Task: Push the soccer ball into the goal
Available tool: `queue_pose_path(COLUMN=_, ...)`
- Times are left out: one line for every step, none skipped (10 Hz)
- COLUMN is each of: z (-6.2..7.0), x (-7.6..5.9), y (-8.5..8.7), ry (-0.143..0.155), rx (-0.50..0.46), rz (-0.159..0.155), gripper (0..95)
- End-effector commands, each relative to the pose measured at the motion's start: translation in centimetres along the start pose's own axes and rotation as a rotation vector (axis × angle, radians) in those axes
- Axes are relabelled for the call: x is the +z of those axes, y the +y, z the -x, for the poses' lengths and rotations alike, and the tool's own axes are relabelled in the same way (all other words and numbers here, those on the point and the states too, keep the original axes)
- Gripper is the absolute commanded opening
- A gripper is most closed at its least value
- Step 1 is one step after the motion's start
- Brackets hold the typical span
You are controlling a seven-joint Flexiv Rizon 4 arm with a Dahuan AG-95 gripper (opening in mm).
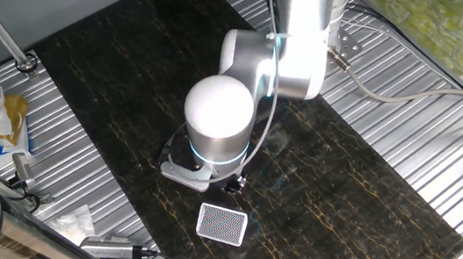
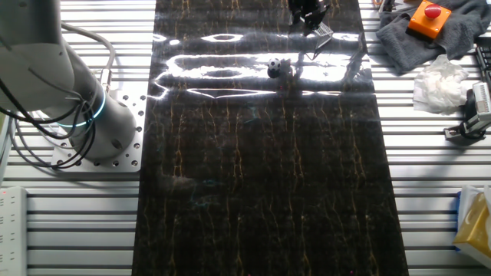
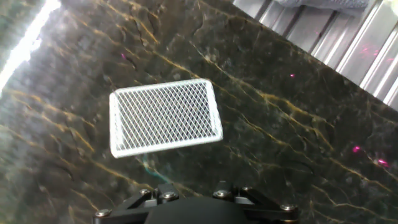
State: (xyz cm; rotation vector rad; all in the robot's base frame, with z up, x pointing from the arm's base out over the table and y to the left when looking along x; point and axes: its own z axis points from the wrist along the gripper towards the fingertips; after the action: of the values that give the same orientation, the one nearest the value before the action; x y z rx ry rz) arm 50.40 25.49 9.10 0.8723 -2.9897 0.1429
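The small black-and-white soccer ball (image 2: 275,67) rests on the dark marble mat (image 2: 261,176), near its far end in the other fixed view. The goal (image 1: 223,224), a white-rimmed mesh rectangle, stands upright on the mat. It also fills the middle of the hand view, goal (image 3: 165,116), and shows beyond the ball as goal (image 2: 323,29). My gripper (image 1: 235,183) hangs low just beside the goal, gripper (image 2: 307,14), a short way from the ball. The hand view shows only its dark base (image 3: 199,208), so the fingers are hidden. The arm hides the ball in one fixed view.
Ribbed metal table (image 1: 408,125) surrounds the mat. A grey cloth with an orange box (image 2: 428,17) and crumpled white tissue (image 2: 439,83) lie to the right of the mat. A yellow bag (image 1: 0,118) sits at the left. The robot base (image 2: 100,130) stands beside the mat.
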Motion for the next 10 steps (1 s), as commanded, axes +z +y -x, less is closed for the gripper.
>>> queue_pose_path(z=0.1, x=0.0, y=0.0, ry=-0.005, rx=0.002, rz=0.002, gripper=38.0)
queue_pose_path(z=0.2, x=0.0, y=0.0, ry=-0.006, rx=0.007, rz=0.003, gripper=38.0)
queue_pose_path(z=0.8, x=-0.1, y=0.2, ry=-0.005, rx=0.011, rz=0.004, gripper=38.0)
queue_pose_path(z=1.5, x=-0.1, y=0.5, ry=-0.005, rx=0.014, rz=0.003, gripper=38.0)
queue_pose_path(z=2.0, x=-0.1, y=0.8, ry=-0.006, rx=0.018, rz=0.003, gripper=38.0)
queue_pose_path(z=2.4, x=-0.2, y=0.9, ry=-0.005, rx=0.022, rz=0.002, gripper=19.0)
queue_pose_path(z=2.6, x=-0.2, y=1.0, ry=-0.004, rx=0.026, rz=0.000, gripper=19.0)
queue_pose_path(z=3.1, x=-0.3, y=1.1, ry=-0.006, rx=0.034, rz=0.002, gripper=19.0)
queue_pose_path(z=3.7, x=-0.5, y=1.0, ry=-0.007, rx=0.041, rz=0.002, gripper=19.0)
queue_pose_path(z=4.0, x=-0.6, y=0.9, ry=-0.009, rx=0.045, rz=0.003, gripper=19.0)
